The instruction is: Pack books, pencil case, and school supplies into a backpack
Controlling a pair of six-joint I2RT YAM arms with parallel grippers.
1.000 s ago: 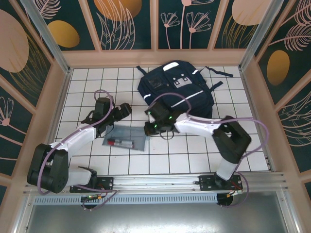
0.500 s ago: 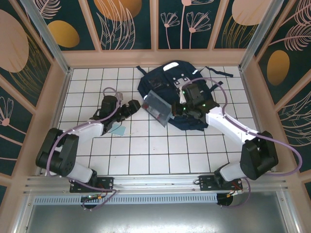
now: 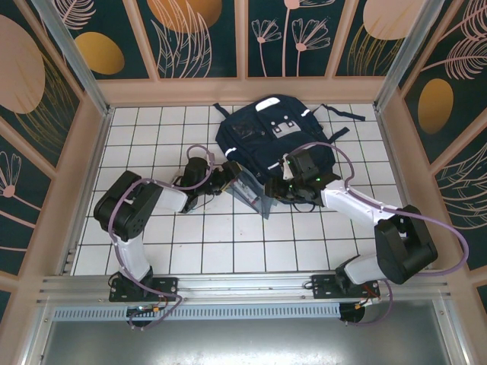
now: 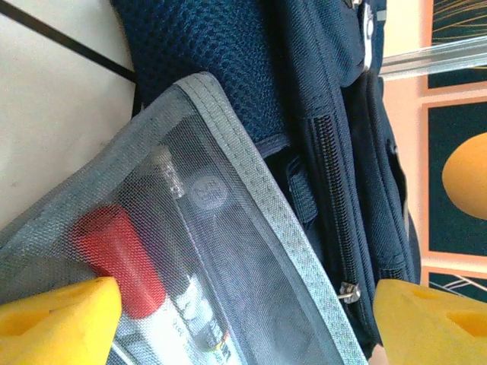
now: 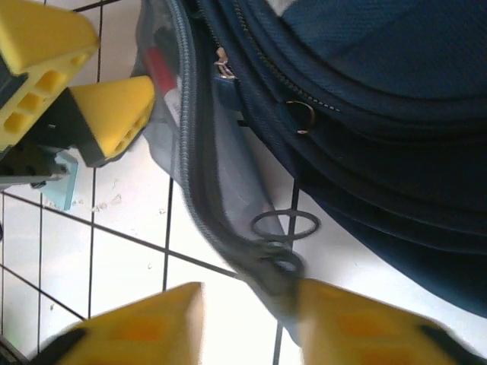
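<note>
Two robot arms meet over a white tiled surface inside a walled cell. On the left, the left claw is spread wide, one yellow finger on either side of the grey mesh pencil case, not gripping it. A red pen shows through the mesh. A small pale blue-green square lies flat on the tiles just beside that claw. The pencil case leans tilted against the near left side of the navy backpack, which lies toward the far middle. On the right, the right claw has its fingers parted, with the case's zip corner between them, not pinched.
</note>
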